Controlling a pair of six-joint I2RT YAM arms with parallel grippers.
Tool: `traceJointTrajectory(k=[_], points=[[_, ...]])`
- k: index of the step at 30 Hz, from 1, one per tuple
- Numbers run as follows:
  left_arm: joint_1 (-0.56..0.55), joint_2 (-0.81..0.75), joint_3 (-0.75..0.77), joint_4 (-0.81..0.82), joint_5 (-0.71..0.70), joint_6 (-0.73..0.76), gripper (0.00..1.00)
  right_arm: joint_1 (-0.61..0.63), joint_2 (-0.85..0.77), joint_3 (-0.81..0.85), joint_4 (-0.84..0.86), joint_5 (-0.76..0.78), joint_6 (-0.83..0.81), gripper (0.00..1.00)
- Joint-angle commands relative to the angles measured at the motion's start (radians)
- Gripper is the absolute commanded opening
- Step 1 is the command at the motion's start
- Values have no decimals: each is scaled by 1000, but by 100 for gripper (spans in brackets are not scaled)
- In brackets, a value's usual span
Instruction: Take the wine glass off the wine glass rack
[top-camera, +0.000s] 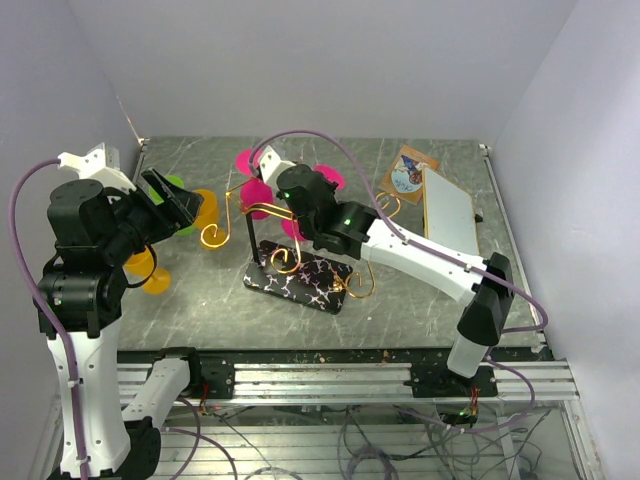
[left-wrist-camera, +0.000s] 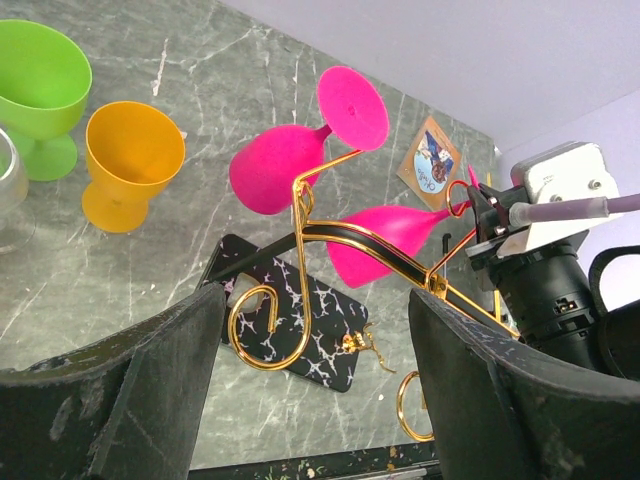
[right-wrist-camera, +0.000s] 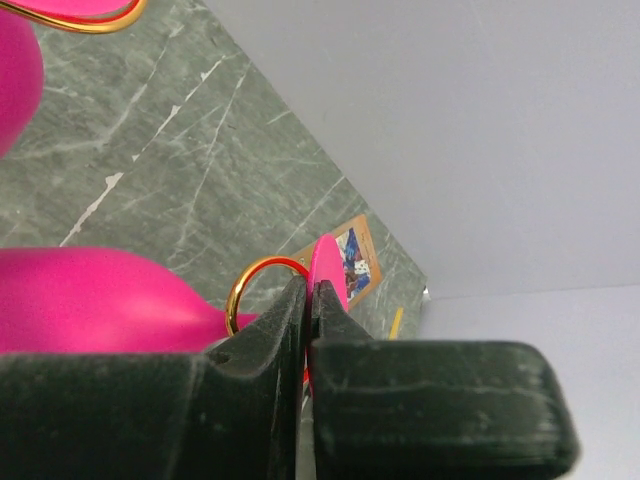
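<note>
At the centre of the top view the wine glass rack (top-camera: 300, 282) stands on the marble table (top-camera: 200, 320). The pink wine glass (left-wrist-camera: 395, 228) hangs from it nearly on its side, its stem threaded through a gold ring hook (right-wrist-camera: 233, 298), so the foot catches behind the wire and carries the weight. That is probably why the right gripper (right-wrist-camera: 309, 295) takes the foot: its fingers are pinched together on the thin pink disc, the part standing free of the wire. The right arm stretches in from the lower right of the frame, wrist bent toward the rack's top. The left gripper (left-wrist-camera: 315, 295), fingers wide and holding nothing, hangs raised at the left, aimed at the rack and short of its scrolls; I judge it is waiting.
</note>
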Motion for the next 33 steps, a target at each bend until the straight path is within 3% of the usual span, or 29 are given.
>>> traceJointTrajectory(k=[1, 19, 33], points=[[-1, -7, 11, 2, 18, 9, 84, 15, -59, -8, -43, -7, 41, 0], [0, -13, 20, -12, 9, 6, 84, 78, -87, 31, -42, -62, 85, 0], [-1, -11, 46, -32, 4, 17, 85, 82, 0, 68, 162, -54, -107, 0]])
